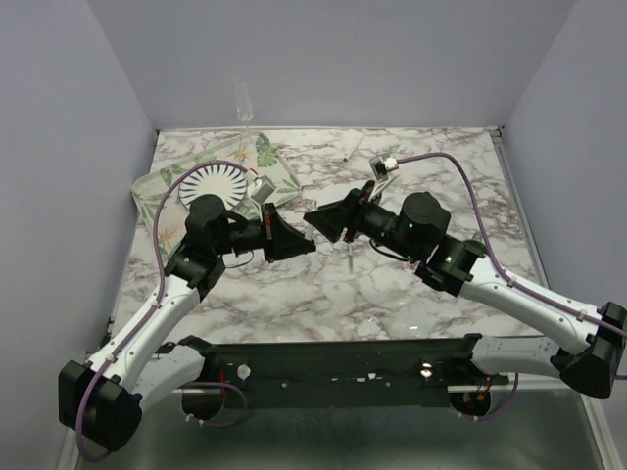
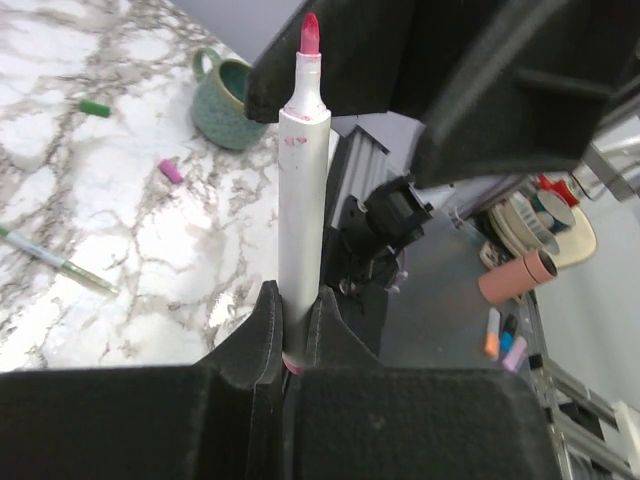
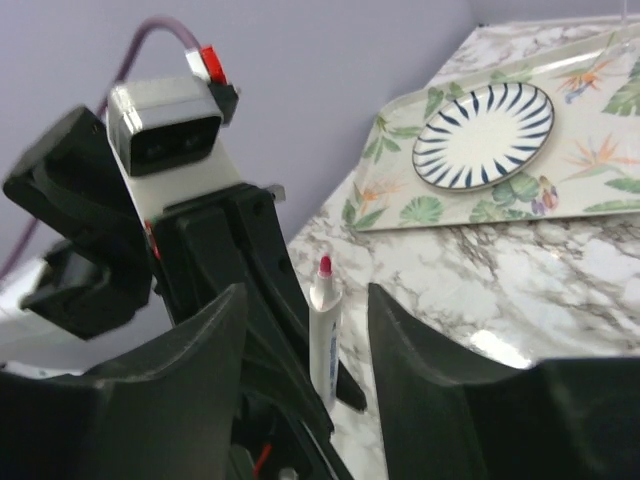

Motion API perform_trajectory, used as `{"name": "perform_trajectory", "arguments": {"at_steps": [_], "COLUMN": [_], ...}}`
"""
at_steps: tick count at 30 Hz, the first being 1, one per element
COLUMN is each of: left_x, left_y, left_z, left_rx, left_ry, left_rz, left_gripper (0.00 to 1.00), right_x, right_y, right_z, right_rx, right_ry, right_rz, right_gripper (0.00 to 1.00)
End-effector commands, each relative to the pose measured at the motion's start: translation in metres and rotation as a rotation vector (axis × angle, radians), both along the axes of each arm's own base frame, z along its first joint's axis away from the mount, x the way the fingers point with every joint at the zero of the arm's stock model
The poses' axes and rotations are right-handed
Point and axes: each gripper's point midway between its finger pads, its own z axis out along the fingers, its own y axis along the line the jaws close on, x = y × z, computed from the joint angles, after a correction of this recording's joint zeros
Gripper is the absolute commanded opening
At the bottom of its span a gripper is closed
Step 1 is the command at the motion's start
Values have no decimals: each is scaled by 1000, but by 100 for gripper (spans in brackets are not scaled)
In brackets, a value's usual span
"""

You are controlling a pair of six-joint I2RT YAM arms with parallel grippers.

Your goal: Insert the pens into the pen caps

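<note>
My left gripper (image 2: 295, 300) is shut on the base of a white-barrelled pen (image 2: 303, 190) with a bare pink tip, which stands out towards the right gripper. In the right wrist view the same pen (image 3: 325, 335) shows between the two half-open, empty fingers of my right gripper (image 3: 305, 295). From above, the left gripper (image 1: 302, 245) and right gripper (image 1: 315, 217) face each other closely over the table's middle. A pink cap (image 2: 171, 171), a green cap (image 2: 95, 108) and a second pen with a green tip (image 2: 60, 262) lie on the marble. That pen also shows from above (image 1: 350, 257).
A floral tray (image 1: 279, 176) with a striped plate (image 1: 217, 181) sits at the back left. A teal mug (image 2: 228, 100) stands near the caps, mostly hidden under the right arm from above. A small white stick-like thing (image 1: 351, 149) lies at the back.
</note>
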Motion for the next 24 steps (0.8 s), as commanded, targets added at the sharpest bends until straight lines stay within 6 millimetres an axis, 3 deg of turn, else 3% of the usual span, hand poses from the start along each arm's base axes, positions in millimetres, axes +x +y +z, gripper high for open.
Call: {"name": "perform_trajectory", "arguments": {"at_steps": [1,2,4,10,13,16,18,21,24], "left_x": [27,34,46,80,81,80,78,76,74], "left_y": [7,10,14,43,54,63,68,74,75], "left_z": [7,8,17,0,-3,-2,1,3,4], "left_rx": [52,62,68,170,193,190,185,186,187], "left_ry": [-37,-43,-84,-74,-86,-93,-106,-119,-125], "left_rz": [160,205,276,539,596,645,665,693,695], "left_gripper": [0,0,0,0,0,0,0,0,0], "right_x": [0,-3,-2,12,26,36,41,49,51], "right_y": [-19,-28,-45,-114,-153,-195,-221,-249,-264], "right_z": [-19,-21,-45,-128,-177,-212,-223,-243,-276], "right_rx": [-54,-46,-65,-208,-265,-338,-401,-547,-652], "right_ry": [138,161,260,502,654,714,713,709,824], "right_rz": [-79,-103,-193,-504,-635,-818,-919,-975,-947], "right_gripper": [66,67,68,68,65,63,61,61,60]}}
